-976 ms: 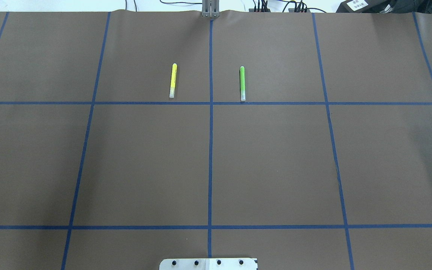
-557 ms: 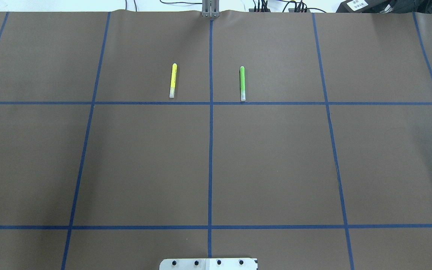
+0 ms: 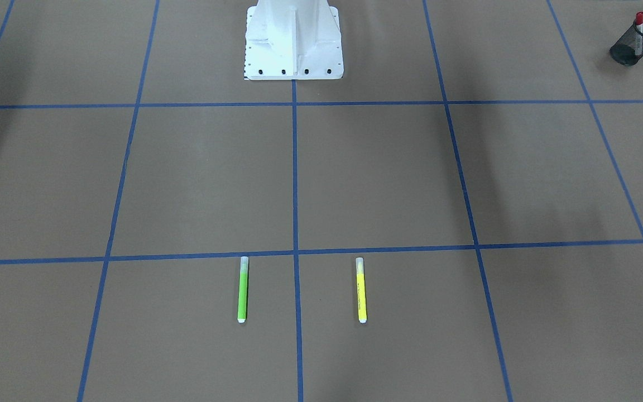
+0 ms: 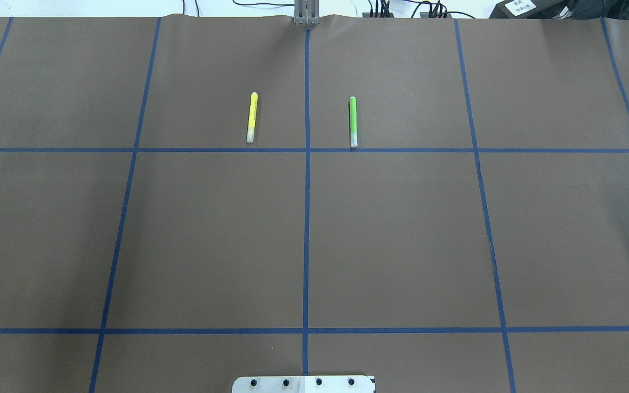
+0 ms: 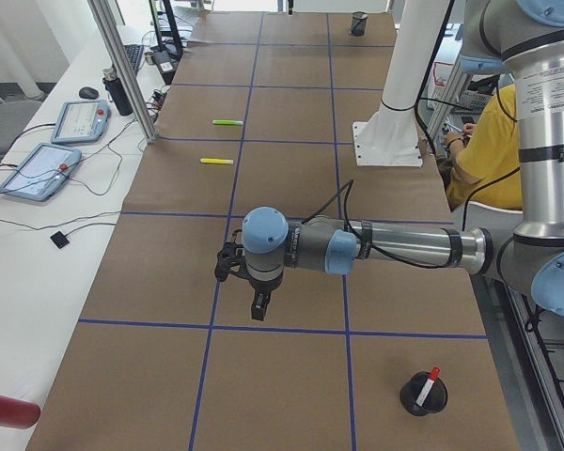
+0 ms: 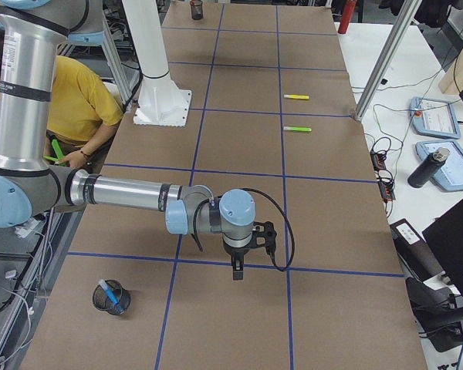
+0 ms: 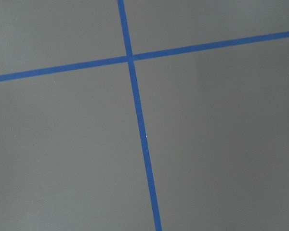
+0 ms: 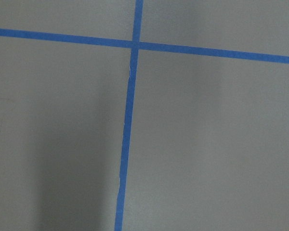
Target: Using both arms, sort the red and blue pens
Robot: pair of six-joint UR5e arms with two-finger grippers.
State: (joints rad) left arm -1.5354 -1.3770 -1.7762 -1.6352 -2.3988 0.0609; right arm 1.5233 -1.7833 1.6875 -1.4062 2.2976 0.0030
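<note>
Over the tabletop, left hand and right hand are held low; open or closed cannot be told. A red pen is stood in a mesh cup near the left hand, a blue pen in a second cup near the right. A yellow marker and green marker are laid far off.

Bare brown paper across the middle, wide passage. Yellow marker and green marker lie flat on the far side, well apart. White pedestal blocks the robot-side centre. Left arm stretches low over the left end near a mesh cup; right arm likewise near a second mesh cup.
</note>
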